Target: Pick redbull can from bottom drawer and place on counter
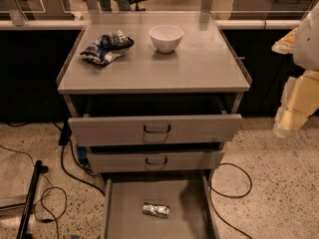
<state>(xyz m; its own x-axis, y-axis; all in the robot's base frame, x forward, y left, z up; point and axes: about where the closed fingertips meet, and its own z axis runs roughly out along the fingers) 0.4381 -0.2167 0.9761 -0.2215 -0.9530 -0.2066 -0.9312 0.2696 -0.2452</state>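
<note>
Redbull can (156, 209) lies on its side on the floor of the bottom drawer (124, 210), which stands pulled out toward the camera. It rests about midway between the two side walls, touching neither, with its long axis running across the drawer. It is a slim metal cylinder, and I judge it light, with thin walls that would dent under a hard squeeze and a smooth, shiny skin that could slip or roll if nudged from one side only. The surest hold looks to be from above, across its narrow width at the middle of its length, with the grip closing front to back so that the round body is trapped rather than pushed along the tray. The pincer (285, 124) hangs at the right edge of the view, beside the cabinet and higher than its top surface. It is well apart from the can and higher than it, and it is spread wide open. The arm above it is only partly in view, its pale segments coming down from the upper right. The top drawer and the middle drawer (192, 161) jut out a little over the back of the bottom one, so a descent would best come from the front. On the surface (204, 66) a white bowl (166, 37) and a patterned chip bag (106, 47) sit toward the back and left, leaving room at the front and right for the can.
</note>
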